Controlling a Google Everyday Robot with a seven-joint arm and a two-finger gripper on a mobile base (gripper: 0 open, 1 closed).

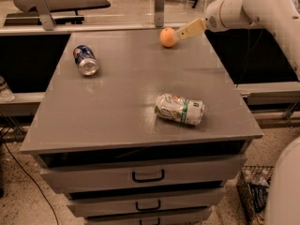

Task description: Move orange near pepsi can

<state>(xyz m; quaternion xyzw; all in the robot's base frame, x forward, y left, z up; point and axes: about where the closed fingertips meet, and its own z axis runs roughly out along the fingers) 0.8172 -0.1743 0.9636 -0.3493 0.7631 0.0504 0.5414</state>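
The orange (167,37) sits on the grey cabinet top (126,93) near its far edge. The pepsi can (86,60), dark blue with a silver top, lies on its side at the far left of the top. My gripper (181,32) comes in from the right on a white arm, and its tan tip is right beside the orange on its right side, but still higher up and not touching it. The orange and the pepsi can are well apart.
A dented white and green can (180,109) lies on its side near the front right of the top. The cabinet has drawers (147,176) below. A ledge and railing (93,27) run behind the top. A wire basket (253,193) stands on the floor at the right.
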